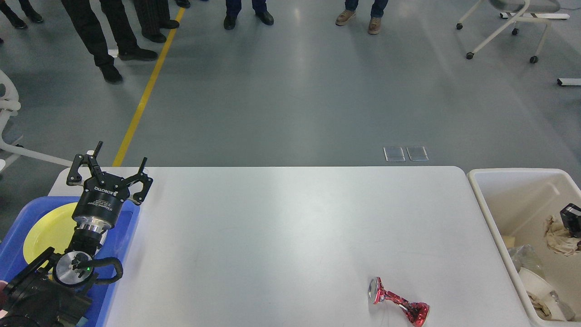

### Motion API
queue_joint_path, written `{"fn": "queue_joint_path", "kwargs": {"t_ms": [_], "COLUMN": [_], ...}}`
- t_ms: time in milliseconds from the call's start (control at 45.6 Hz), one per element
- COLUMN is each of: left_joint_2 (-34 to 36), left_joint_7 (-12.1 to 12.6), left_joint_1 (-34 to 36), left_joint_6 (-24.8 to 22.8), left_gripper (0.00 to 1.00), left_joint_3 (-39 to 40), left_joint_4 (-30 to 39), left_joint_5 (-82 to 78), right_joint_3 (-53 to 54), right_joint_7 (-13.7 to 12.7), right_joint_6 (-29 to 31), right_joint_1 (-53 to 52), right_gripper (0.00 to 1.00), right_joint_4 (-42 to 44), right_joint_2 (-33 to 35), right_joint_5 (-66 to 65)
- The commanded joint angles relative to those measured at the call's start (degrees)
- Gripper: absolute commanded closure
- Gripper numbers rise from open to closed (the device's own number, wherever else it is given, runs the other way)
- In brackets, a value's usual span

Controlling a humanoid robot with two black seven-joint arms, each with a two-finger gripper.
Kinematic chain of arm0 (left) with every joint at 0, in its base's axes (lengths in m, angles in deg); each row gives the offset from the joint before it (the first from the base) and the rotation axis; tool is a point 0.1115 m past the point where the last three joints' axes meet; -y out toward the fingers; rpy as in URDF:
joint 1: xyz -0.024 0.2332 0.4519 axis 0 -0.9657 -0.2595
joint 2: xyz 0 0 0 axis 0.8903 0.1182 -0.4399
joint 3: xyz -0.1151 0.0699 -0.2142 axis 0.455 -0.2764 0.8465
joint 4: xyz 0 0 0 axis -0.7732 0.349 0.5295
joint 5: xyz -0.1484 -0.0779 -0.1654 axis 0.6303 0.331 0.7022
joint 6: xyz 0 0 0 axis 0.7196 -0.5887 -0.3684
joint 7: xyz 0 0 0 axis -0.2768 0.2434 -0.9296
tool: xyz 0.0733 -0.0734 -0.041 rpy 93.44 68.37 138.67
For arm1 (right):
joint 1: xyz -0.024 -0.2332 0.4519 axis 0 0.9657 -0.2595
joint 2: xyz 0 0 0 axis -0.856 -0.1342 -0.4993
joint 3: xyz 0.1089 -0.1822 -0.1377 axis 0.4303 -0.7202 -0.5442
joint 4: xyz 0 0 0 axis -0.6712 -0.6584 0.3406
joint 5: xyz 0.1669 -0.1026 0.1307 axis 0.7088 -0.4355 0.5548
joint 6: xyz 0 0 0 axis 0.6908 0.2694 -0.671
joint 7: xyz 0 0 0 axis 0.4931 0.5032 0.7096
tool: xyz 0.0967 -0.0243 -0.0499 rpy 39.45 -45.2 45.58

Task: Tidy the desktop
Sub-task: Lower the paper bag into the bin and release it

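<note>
Crumpled paper (560,237) over bin (488,200), right end effector (573,218) grip unclear; 1 crushed can (398,303) left on worktop (281,236); left end effector (109,175) spread, idle

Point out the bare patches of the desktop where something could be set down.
The desktop is bare from the blue tray and left end effector across to the beige bin. Only the crushed red can sits near the front right. The bin's near end is crowded with trash.
</note>
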Motion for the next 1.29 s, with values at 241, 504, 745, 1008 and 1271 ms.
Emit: {"fn": "queue_joint_path", "kwargs": {"t_ms": [241,504,745,1008,1271], "left_joint_2": [0.0,0.0,0.0,0.0,0.0], "left_joint_7": [0.0,0.0,0.0,0.0,0.0], "left_joint_1": [0.0,0.0,0.0,0.0,0.0], "left_joint_6": [0.1,0.1,0.01,0.01,0.01], "left_gripper": [0.04,0.04,0.04,0.04,0.04], "left_joint_3": [-0.01,0.08,-0.01,-0.01,0.0], "left_joint_4": [0.01,0.01,0.01,0.01,0.01], "left_joint_5": [0.01,0.01,-0.08,0.01,0.01], "right_joint_3": [12.43,12.43,12.51,12.6,12.51], "right_joint_7": [0.1,-0.16,-0.16,-0.25,-0.25], "right_joint_6": [-2.71,-10.89,-14.93,-15.37,-15.55], "right_joint_1": [26.64,36.75,41.59,41.77,42.91], "right_gripper": [1.0,1.0,1.0,1.0,1.0], "right_joint_4": [27.37,38.45,43.73,43.73,43.73], "right_joint_2": [-13.13,-22.8,-26.76,-26.68,-26.41], "right_joint_5": [0.17,0.7,1.05,1.23,1.14]}}
